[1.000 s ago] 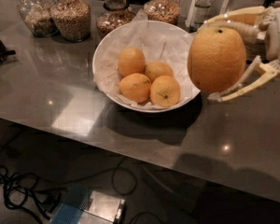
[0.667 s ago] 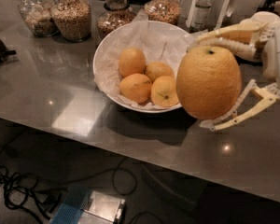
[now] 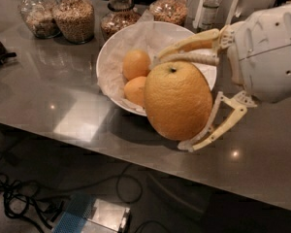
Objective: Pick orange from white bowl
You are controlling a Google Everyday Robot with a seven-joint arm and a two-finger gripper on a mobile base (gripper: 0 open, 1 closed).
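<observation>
Cream plastic gripper (image 3: 169, 106), fingers clamped on large pebbled orange (image 3: 179, 93), has lifted it clear of paper-lined round white bowl (image 3: 101, 67); pick looks done.

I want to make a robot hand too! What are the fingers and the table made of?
The gripper, shut on the orange in front of the bowl, has fingers that look like cream plastic, matte, with open ribs. The table looks like polished grey stone or metal: lights glint on it.
</observation>
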